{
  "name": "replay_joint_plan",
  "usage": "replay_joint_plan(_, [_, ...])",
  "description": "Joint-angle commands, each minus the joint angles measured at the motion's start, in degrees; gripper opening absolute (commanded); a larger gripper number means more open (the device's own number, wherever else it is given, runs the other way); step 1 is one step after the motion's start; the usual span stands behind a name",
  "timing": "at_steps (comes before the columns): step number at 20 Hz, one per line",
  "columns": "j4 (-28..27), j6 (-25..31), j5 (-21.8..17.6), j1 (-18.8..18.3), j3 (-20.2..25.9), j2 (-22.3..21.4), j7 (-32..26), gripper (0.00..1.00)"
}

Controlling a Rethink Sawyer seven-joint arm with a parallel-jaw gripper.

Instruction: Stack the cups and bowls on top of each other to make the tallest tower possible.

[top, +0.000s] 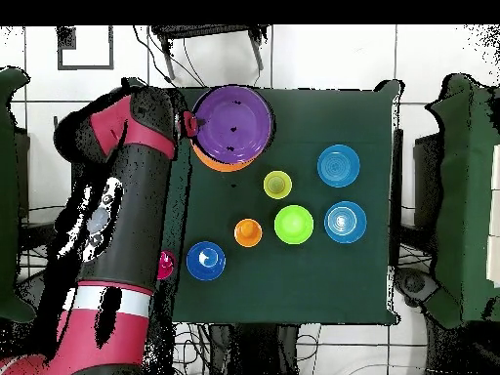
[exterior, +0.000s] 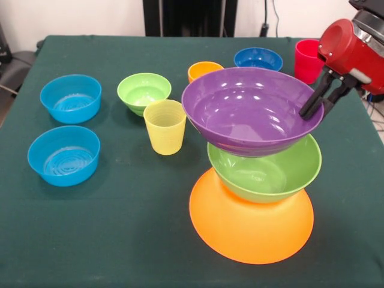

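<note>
The tower has a huge orange bowl (exterior: 252, 228) upside down as its base, and a large green bowl (exterior: 273, 175) on it; a large purple bowl (exterior: 249, 111) is held in the air above it, tilted slightly. My gripper (exterior: 316, 110) comes in from the right, its fingers either side of the purple bowl's right rim, shut on it. In the overhead view the gripper (top: 190, 124) is at the left edge of the purple bowl (top: 232, 122). The yellow cup (exterior: 165, 126), orange cup (exterior: 204, 69) and red cup (exterior: 307, 60) stand loose on the table.
Two light blue bowls (exterior: 71, 98) (exterior: 63, 155) sit at the left. A small green bowl (exterior: 144, 92) is next to the yellow cup, and a small dark blue bowl (exterior: 258, 59) is at the back. The green table (exterior: 120, 240) carries it all.
</note>
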Motion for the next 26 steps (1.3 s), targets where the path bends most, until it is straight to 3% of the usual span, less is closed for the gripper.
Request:
replay_joint_plan(1, [4.8,-2.1,-3.1,-0.2,5.3,0.9,-0.6,0.00])
replay_joint_plan(26, [1.7,-2.5,-1.3,-0.1,6.4,3.4,1.2,0.00])
